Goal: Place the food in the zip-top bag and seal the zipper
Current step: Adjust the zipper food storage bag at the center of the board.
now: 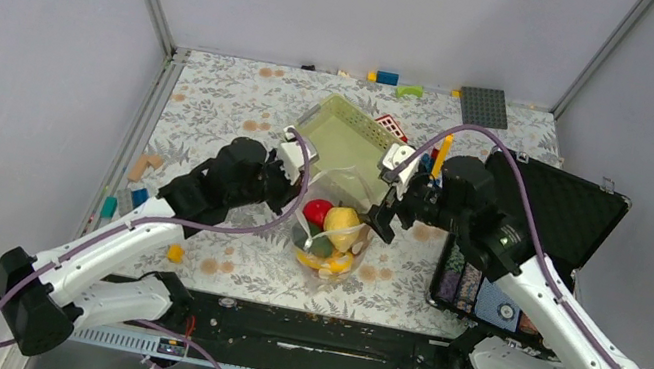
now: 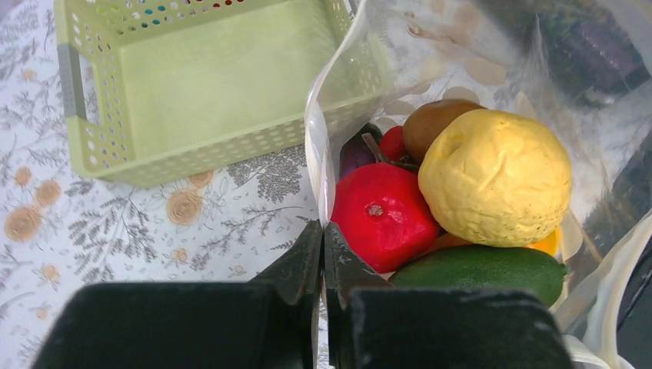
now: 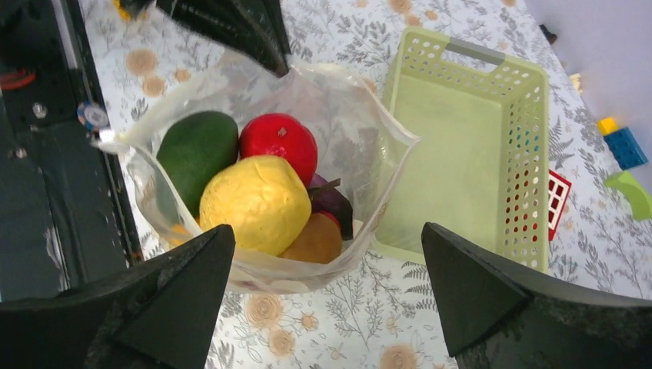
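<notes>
The clear zip-top bag [image 1: 335, 184] stands open on the floral table, in front of the basket. Inside it lies the food [image 1: 343, 226]: a red fruit [image 2: 380, 215], a yellow one [image 2: 496, 177], a green one [image 2: 477, 269], plus brown and purple pieces. My left gripper [image 2: 323, 231] is shut on the bag's left mouth edge, where the zipper [image 2: 314, 154] runs. My right gripper [image 3: 329, 231] is open and empty, its jaws wide apart just outside the bag's right rim [image 3: 384, 192]. In the top view the left gripper [image 1: 294, 189] and the right gripper [image 1: 386, 217] flank the bag.
The pale green lattice basket [image 1: 352, 133] stands empty right behind the bag. An open black case [image 1: 551, 214] lies at the right. Building blocks [image 1: 387, 78] and a grey baseplate [image 1: 485, 106] lie along the back edge, more blocks [image 1: 143, 167] at the left.
</notes>
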You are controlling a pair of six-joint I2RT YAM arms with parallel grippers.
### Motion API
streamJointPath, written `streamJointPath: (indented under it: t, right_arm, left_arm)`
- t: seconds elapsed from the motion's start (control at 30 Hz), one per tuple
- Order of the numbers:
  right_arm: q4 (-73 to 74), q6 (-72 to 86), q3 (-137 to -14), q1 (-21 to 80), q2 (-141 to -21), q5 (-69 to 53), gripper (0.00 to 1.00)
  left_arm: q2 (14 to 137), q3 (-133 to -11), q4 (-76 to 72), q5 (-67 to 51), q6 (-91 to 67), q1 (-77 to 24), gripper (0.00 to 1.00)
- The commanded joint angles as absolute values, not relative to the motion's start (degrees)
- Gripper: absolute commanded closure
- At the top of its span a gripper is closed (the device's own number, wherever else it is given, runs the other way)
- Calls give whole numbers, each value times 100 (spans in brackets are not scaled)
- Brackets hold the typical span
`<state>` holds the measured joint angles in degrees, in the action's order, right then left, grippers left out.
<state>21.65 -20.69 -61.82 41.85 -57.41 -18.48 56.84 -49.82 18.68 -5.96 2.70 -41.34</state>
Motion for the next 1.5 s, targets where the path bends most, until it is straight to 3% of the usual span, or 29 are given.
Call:
streamJointPath:
  t: [0.0,0.2,0.4,0.7,0.87,1.1,1.47]
  right_arm:
    - [2819,-3397,-6557,3848,-5999,-2882,0]
    - [2712,-3330,-6599,3693,-6004,-1151,0]
    - [2741,-3559,-6318,3464,-5669,-870,0]
    - [1921,-3443,-5544,3364,-4817,-1481,0]
    - [2298,-3541,-5663,3287,-5470,-1707,0]
    - [2544,-4347,-6128,3286,-6623,-3577,0]
    - [2561,-4595,-6603,3285,-7311,-5088,2]
  left_arm:
    - [5775,-5362,1516,-1493,1429,-3911,100]
    - [5937,-5503,1654,-2143,2117,-3656,100]
    - [6187,-5861,2044,-2756,2750,-3289,100]
    - [6749,-6473,2722,-3527,3479,-2971,100]
    - [6914,-6705,2883,-4026,3620,-2970,100]
    - [6996,-6765,2986,-4432,3659,-2979,100]
    - [7297,-6987,3216,-4661,3792,-3083,100]
